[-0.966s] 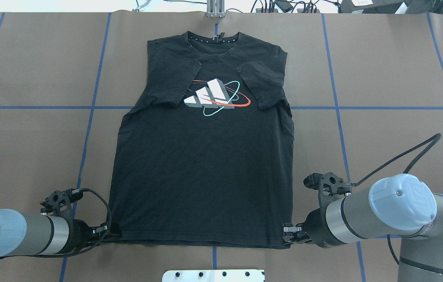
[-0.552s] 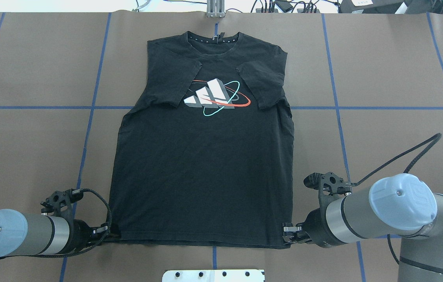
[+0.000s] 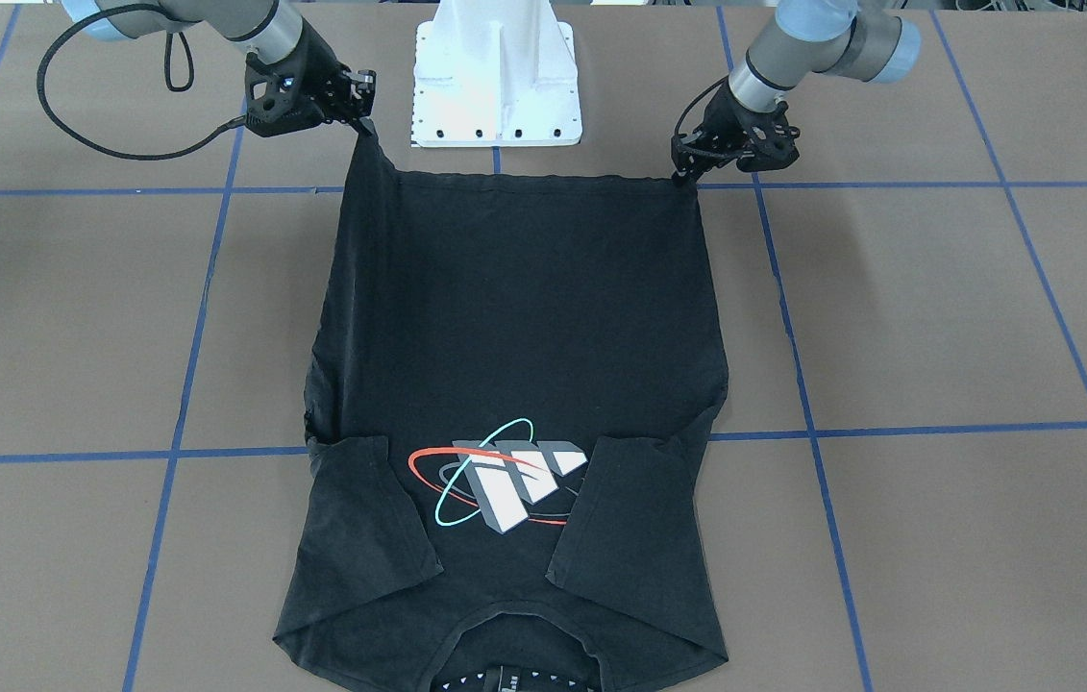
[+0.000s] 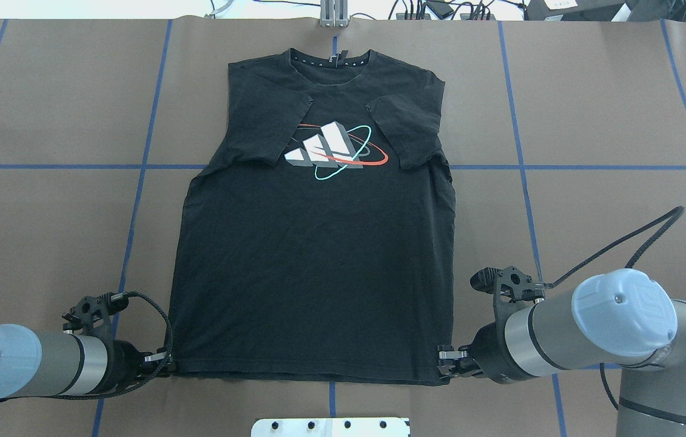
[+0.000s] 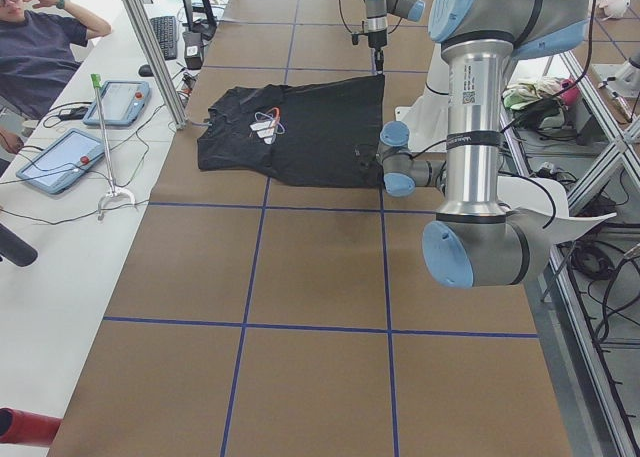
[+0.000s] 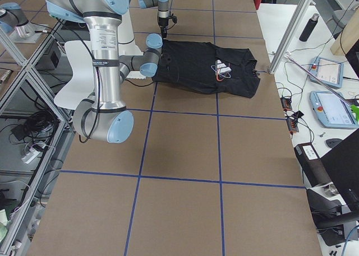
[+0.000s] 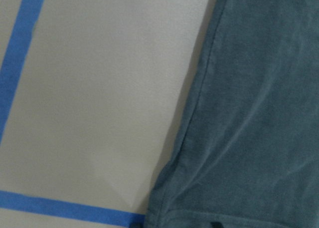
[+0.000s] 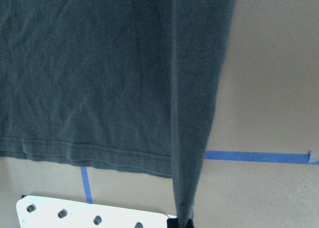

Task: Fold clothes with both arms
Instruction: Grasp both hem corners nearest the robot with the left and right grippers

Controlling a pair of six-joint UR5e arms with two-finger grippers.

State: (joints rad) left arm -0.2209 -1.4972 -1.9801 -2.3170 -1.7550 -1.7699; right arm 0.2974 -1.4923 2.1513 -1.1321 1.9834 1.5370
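T-shirt (image 4: 318, 261) hem corners: left tool (image 4: 164, 362) closing, right tool (image 4: 444, 362) pinching.

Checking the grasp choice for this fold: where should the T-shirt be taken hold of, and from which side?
The two bottom hem corners of the T-shirt, one per arm, each from its outer side. It lies flat except for the raised right hem corner, sleeves folded in, hem nearest the robot; the left gripper and right gripper sit there.
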